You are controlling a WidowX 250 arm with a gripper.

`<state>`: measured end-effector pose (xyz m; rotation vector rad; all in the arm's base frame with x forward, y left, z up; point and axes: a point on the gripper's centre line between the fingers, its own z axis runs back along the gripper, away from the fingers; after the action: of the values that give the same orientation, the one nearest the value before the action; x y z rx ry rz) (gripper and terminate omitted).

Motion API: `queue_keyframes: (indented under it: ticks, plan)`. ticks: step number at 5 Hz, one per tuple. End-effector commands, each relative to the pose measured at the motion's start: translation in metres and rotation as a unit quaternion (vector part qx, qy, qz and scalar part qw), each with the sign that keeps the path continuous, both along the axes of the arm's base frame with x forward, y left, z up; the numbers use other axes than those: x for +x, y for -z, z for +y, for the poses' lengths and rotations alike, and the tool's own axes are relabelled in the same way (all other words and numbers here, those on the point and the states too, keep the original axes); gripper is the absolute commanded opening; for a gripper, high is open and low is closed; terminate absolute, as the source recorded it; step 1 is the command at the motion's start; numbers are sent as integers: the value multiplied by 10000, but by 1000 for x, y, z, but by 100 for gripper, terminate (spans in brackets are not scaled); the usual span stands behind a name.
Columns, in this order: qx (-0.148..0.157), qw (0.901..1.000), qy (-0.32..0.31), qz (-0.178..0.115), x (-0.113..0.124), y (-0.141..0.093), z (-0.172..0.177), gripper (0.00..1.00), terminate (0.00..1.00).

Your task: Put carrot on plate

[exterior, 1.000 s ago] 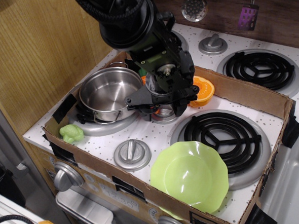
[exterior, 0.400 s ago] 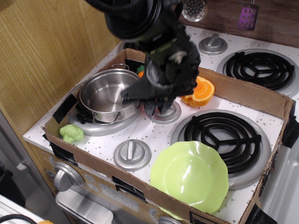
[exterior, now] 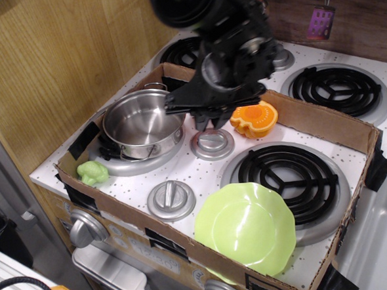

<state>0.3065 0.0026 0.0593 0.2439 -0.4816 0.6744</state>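
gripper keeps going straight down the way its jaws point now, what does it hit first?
Most likely the round silver burner cap, which sits right below the gripper. The orange pumpkin-like half lies just to the side. One view only, so depth is uncertain.

The pot (exterior: pixel 141 124) is polished steel, mirror-bright inside. The plate (exterior: pixel 246 228) is smooth lime-green plastic with a soft sheen. The burner caps (exterior: pixel 212 144) look like matt silver plastic, the coil burners (exterior: pixel 286 174) glossy black. The tray (exterior: pixel 323 120) around the stove is raw brown cardboard, patched with black tape. The side wall (exterior: pixel 51 68) is wood-grain laminate, the stovetop (exterior: pixel 149 174) speckled white.
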Motion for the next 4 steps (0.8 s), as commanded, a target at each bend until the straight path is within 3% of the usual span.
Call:
queue_keyframes:
  ticks: [1,3,4]
  plan:
    - [-172,9979,-473,-404,-26,-44,-55,0,0]
    - [-250,9898,-1342,-407,-70,-57,-107,0,0]
    - [-576,9795,-1914,-253,-87,-56,-130,0,0]
